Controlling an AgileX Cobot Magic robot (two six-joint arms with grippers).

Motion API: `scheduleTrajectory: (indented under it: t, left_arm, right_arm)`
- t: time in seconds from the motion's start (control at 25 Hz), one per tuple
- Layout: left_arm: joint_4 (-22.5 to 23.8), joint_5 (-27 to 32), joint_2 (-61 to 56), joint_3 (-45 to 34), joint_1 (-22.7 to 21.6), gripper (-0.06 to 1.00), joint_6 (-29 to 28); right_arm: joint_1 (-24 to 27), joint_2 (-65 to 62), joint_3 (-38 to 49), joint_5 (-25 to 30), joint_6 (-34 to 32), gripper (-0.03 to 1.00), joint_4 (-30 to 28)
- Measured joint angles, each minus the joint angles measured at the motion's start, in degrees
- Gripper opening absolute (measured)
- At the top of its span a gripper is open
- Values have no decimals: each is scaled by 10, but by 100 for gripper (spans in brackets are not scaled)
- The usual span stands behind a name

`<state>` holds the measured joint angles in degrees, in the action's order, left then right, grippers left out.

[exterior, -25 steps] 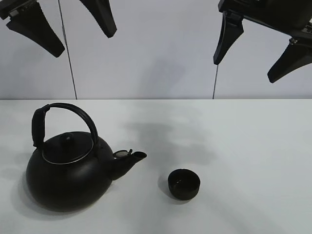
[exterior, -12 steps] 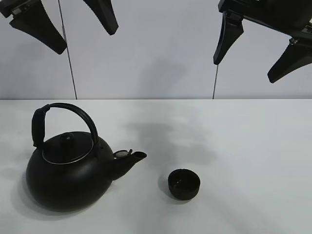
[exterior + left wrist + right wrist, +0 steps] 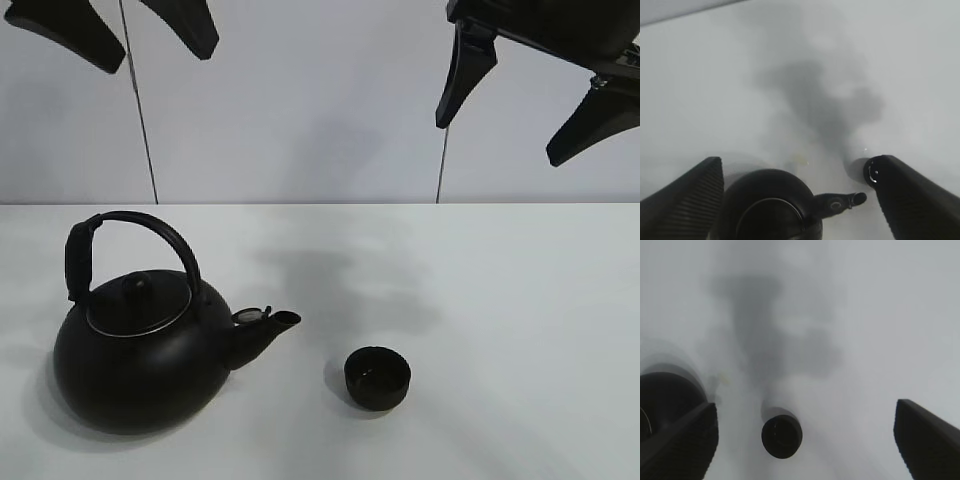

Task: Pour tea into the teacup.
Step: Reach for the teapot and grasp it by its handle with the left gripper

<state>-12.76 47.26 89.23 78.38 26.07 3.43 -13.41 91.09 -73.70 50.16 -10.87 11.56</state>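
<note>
Spreading across the whole lower scene, the white table (image 3: 500,300) carries only two things, both toward its near edge.

The big round black kettle (image 3: 140,365) sits by the near-left corner. Its arched handle (image 3: 150,225) stands upright over the lid, and its short spout (image 3: 270,330) points along the near edge toward the middle.

Both arms hang high above the table, touching nothing. The left gripper (image 3: 155,55) is over the kettle's side with its jaws spread wide and empty; its wrist view looks down at the kettle between the two fingers. The right gripper (image 3: 500,140) is over the right half, its jaws also wide apart and holding nothing.

The teacup (image 3: 377,377), a small black bowl-like cup, stands upright near the middle of the near edge. It is a little way off the spout's tip and not touching it.

Nothing is grasped yet, so the risks probably lie in the lift and the tilt:
- A grip off the top of the arch could let the heavy kettle swing or slide in the jaws.
- The cup is tiny beside the kettle and unheld, so a low-swinging spout might knock it over or push it away.
- With so short a spout, a fast tilt would likely overshoot the rim, and a slow one might dribble down the kettle's belly.
- A steep tilt might also shift the lid.
</note>
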Motion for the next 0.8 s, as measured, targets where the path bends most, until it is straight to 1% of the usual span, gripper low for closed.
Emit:
scheduleTrajectory:
  t: [0.12,0.16,0.28,0.4,0.48,0.52,0.56,0.64,0.68,0.8]
  left_arm:
    - [51,-125,-67,-95,28,60,-1]
    - [68,-164,-91,-135,32,60,-1]
    - [116,-312,-147,-261,32,60,-1]
    - [163,-499,-175,-396,32,60,-1]
    - [180,-622,-177,-474,32,60,-1]
    - [181,-685,-174,-511,32,60,-1]
    - [178,-734,-169,-543,32,60,-1]
    - [156,-827,-151,-590,32,60,4]
    - [139,-862,-140,-610,32,60,6]
    - [94,-937,-98,-644,32,60,21]
  right_arm:
    - [0,0,0,-19,0,66,0]
    - [0,0,0,-25,0,66,0]
    - [0,0,0,-50,0,66,0]
    - [0,0,0,-74,0,66,1]
    - [0,0,0,-92,0,66,1]
    - [0,0,0,-100,0,66,1]
    - [0,0,0,-110,0,66,1]
    - [0,0,0,-127,0,66,1]
    - [0,0,0,-135,0,66,1]
    - [0,0,0,-158,0,66,1]
